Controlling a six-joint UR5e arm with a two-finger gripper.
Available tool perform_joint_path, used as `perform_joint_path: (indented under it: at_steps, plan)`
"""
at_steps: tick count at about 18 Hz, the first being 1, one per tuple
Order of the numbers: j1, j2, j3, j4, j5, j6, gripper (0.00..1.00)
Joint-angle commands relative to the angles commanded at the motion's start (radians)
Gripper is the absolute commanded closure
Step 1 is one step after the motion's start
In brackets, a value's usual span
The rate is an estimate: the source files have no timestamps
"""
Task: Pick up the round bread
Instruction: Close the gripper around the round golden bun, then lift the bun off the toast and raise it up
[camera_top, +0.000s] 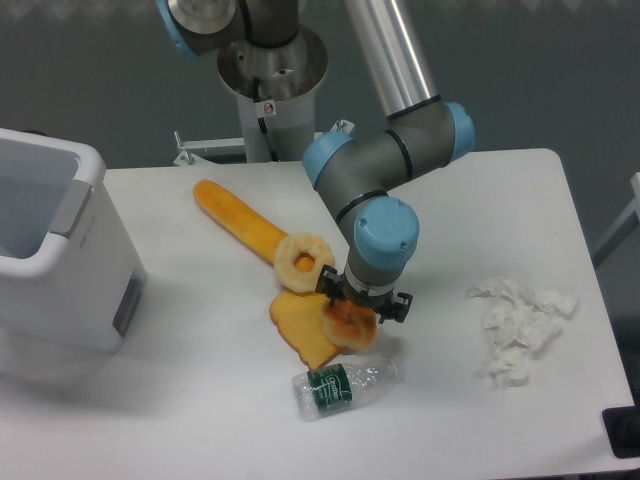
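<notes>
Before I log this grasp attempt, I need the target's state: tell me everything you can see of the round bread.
The round bread is a small domed bun with a glossy orange-brown crust and paler patches, no hole. It lies partly on the flat toast slice, just above the plastic bottle. The hand sits directly over it, hiding its upper edge; whether the fingers touch it cannot be told.

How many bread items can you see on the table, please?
4: a long orange loaf toward the back left, a pale ring bread at its near end, a flat toast slice below that, and the round bread under the gripper. None seems hidden.
</notes>
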Motion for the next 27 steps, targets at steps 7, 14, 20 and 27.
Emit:
perform_joint_path:
  at_steps: [7,14,20,27]
  plan:
    - [-0.002,0.02,0.008,-0.005,0.009,-0.005,1.0]
    - [0.015,0.109,0.069,-0.014,0.012,-0.006,1.0]
    - [0.049,0.127,0.207,-0.128,0.009,0.011,1.0]
    - [0.101,0.129,0.334,-0.253,0.054,0.178,1.0]
